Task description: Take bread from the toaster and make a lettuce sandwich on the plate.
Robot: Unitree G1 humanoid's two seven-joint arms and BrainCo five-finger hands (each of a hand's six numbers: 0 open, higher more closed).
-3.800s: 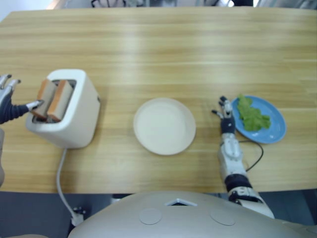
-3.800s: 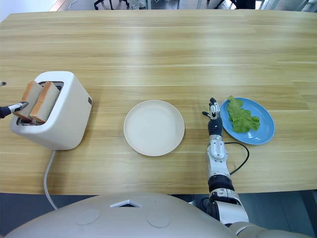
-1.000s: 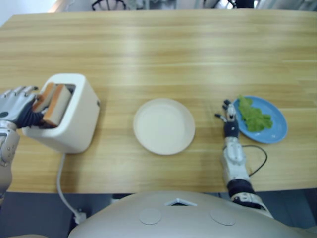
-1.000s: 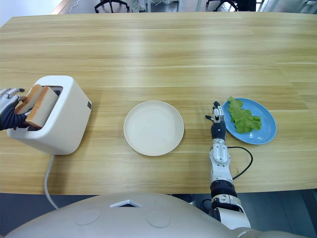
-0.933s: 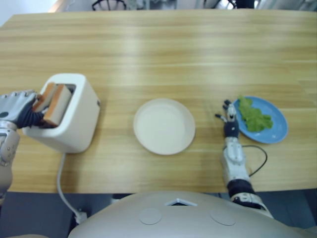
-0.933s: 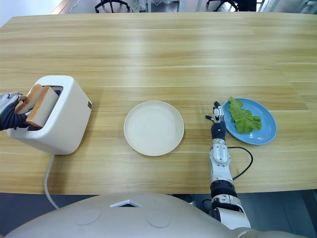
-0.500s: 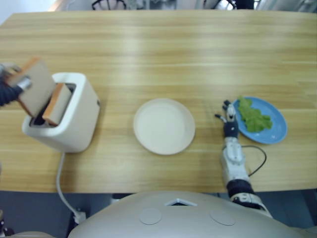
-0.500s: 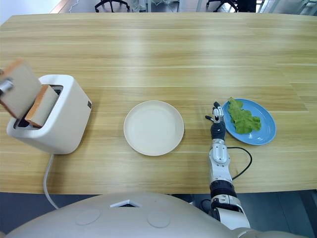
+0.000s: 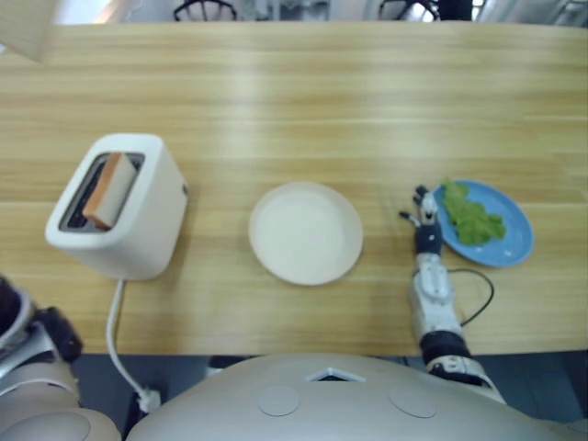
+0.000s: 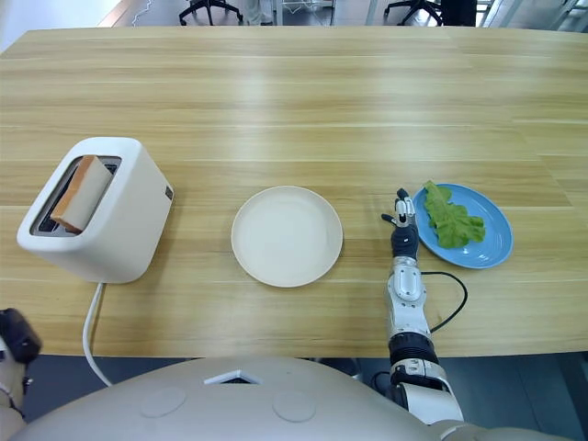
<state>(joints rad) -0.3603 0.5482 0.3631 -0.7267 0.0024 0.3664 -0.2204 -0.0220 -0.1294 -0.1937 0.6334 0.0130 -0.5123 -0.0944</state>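
Observation:
A white toaster (image 9: 119,216) stands at the table's left with one browned bread slice (image 9: 106,188) upright in its right slot; the left slot is dark. A pale slice of bread (image 9: 23,35) shows partly at the top left corner, raised well above the toaster. The cream plate (image 10: 287,236) lies bare in the middle. A blue plate (image 10: 491,243) at the right holds a green lettuce leaf (image 10: 448,220). My right hand (image 10: 401,223) rests on the table just left of the blue plate, fingers straight, holding nothing.
The toaster's white cord (image 9: 115,322) runs off the near table edge. A thin black cable (image 10: 450,294) loops beside my right forearm. Bare wooden tabletop (image 10: 303,101) stretches behind the plates, with chair bases beyond the far edge.
The left hand drew the left slice out of the toaster and carried it up and to the left, off the view's edge. The right hand stayed put.

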